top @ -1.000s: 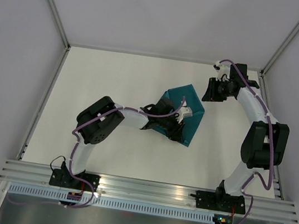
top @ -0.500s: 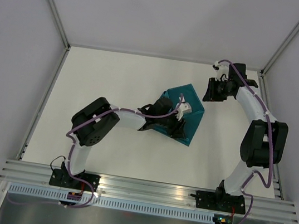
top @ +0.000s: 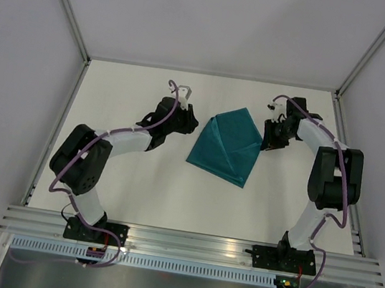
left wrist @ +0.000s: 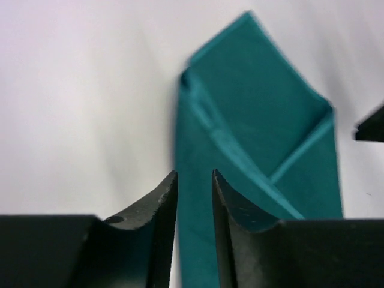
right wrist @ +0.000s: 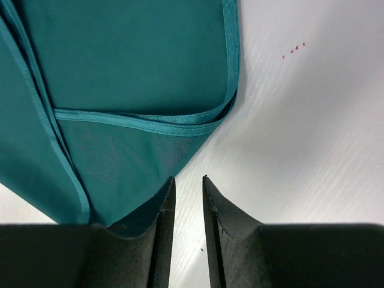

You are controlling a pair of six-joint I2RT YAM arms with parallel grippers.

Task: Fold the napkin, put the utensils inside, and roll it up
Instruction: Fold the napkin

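Observation:
The teal napkin [top: 225, 145] lies folded into a kite shape in the middle of the white table. My left gripper [top: 189, 120] is just off its left edge, jaws nearly shut with a narrow gap and nothing in them. In the left wrist view the left gripper [left wrist: 195, 175] points along the napkin's [left wrist: 252, 120] left edge. My right gripper [top: 268, 135] is at the napkin's right corner, also nearly shut and empty. The right wrist view shows the right gripper [right wrist: 188, 179] over bare table beside the napkin's hemmed corner [right wrist: 120, 72]. No utensils are in view.
Grey walls enclose the table on three sides. An aluminium rail [top: 192, 244] carrying both arm bases runs along the near edge. A few small red specks [right wrist: 294, 51] mark the table near the right gripper.
My left gripper has left the top of the napkin and swung back and left onto bare table. The napkin now lies uncovered. My right gripper has moved a little nearer its right corner.

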